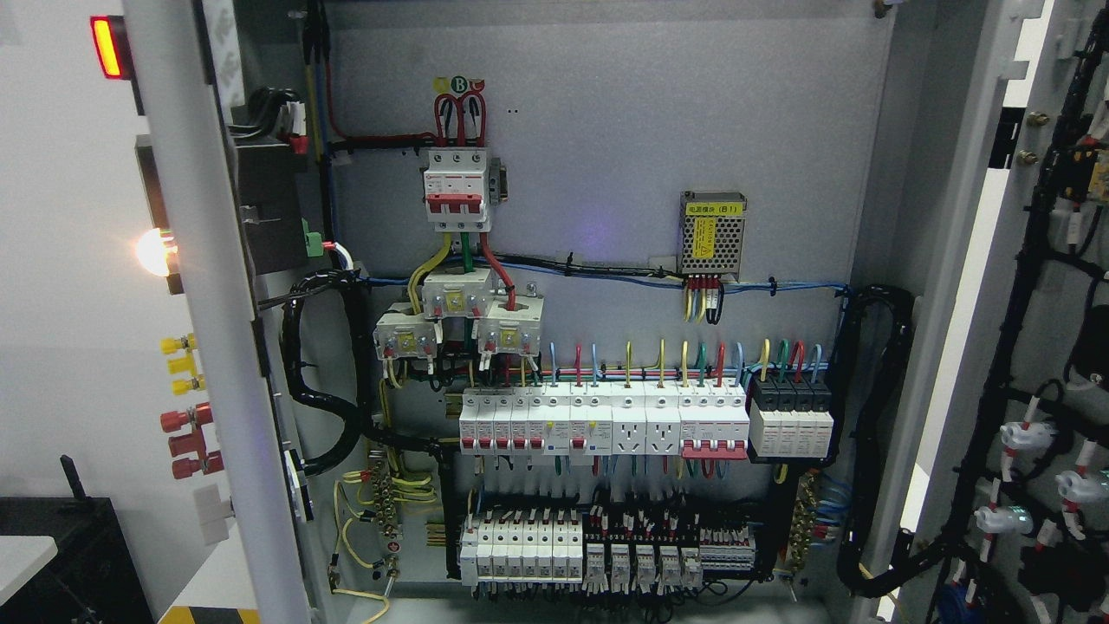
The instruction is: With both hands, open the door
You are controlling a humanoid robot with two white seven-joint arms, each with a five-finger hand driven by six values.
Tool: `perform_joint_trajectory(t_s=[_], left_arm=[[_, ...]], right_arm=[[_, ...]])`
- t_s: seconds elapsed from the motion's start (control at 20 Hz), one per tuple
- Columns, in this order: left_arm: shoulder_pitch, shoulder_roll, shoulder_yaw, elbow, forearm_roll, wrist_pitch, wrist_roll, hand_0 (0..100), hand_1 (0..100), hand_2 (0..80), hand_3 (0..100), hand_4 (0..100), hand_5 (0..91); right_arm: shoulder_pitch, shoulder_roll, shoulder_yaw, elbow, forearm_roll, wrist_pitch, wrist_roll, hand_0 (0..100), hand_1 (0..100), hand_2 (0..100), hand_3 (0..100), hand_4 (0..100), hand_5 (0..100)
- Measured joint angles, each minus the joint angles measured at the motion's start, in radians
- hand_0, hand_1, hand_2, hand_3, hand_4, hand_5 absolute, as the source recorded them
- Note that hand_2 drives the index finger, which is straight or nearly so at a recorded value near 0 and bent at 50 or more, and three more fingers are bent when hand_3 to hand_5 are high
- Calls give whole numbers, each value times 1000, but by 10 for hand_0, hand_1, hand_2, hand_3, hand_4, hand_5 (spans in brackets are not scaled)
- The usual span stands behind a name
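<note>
We see the right door swung wide and the left partly open, breakers (598, 425) and wiring exposed; our hands are out of view, so we cannot tell their fingers' state.

— Behind, on the left? A plain white wall (52, 156), evenly lit.
— Down in the corner? Dark black furniture (61, 555), with a white tabletop edge (22, 555) just beside it at the picture's edge.
— Near the bottom? A strip of yellow-and-black hazard marking (204, 614); hard to tell what carries it
</note>
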Motion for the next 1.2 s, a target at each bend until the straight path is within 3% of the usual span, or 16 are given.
perform_joint_trajectory(t_s=[0.75, 1.2], left_arm=[[0, 0, 0, 0, 0, 0, 0, 0, 0, 0, 0, 0, 0], [0, 0, 0, 0, 0, 0, 0, 0, 0, 0, 0, 0, 0]], right_arm=[[-40, 42, 51, 5, 8, 71, -9, 385, 0, 0, 0, 0, 0], [-75, 86, 65, 26, 10, 84, -18, 384, 0, 0, 0, 0, 0]])
